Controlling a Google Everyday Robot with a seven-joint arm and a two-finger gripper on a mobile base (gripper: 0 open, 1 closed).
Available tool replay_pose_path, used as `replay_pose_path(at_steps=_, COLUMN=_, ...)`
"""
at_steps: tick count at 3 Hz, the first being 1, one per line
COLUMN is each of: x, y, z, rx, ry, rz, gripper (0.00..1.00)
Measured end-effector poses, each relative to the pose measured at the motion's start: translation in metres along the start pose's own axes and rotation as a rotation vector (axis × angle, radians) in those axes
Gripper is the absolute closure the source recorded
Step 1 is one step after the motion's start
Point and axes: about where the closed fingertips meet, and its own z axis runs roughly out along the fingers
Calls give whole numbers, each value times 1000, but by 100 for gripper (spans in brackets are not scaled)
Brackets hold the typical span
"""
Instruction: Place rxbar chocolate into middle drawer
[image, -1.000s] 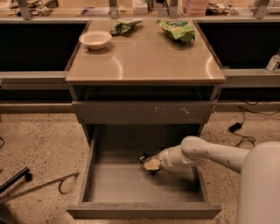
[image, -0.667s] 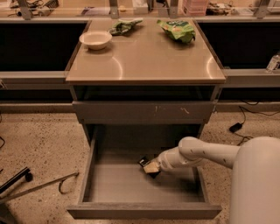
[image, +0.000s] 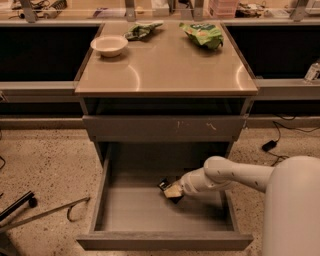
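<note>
The middle drawer (image: 125, 212) is pulled wide open below the cabinet, its grey floor bare. My white arm reaches in from the right, and the gripper (image: 171, 190) sits low inside the drawer, right of its middle. A small dark bar, the rxbar chocolate (image: 164, 185), sticks out at the gripper's tip, close above the drawer floor.
On the tan cabinet top (image: 165, 70) stand a white bowl (image: 109, 45) at the back left and two green snack bags (image: 203, 34) (image: 143, 30) at the back. A closed drawer front with pale scratches (image: 165, 127) sits above the open drawer. Cables lie on the floor at both sides.
The arm and gripper have stayed nearly still inside the drawer, shifting very slightly. The bar is still at the gripper's tip.
</note>
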Motion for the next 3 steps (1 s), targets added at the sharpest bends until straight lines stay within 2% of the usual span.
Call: replay_pose_path(at_steps=3, x=0, y=0, z=0, rx=0, ry=0, rz=0, gripper=11)
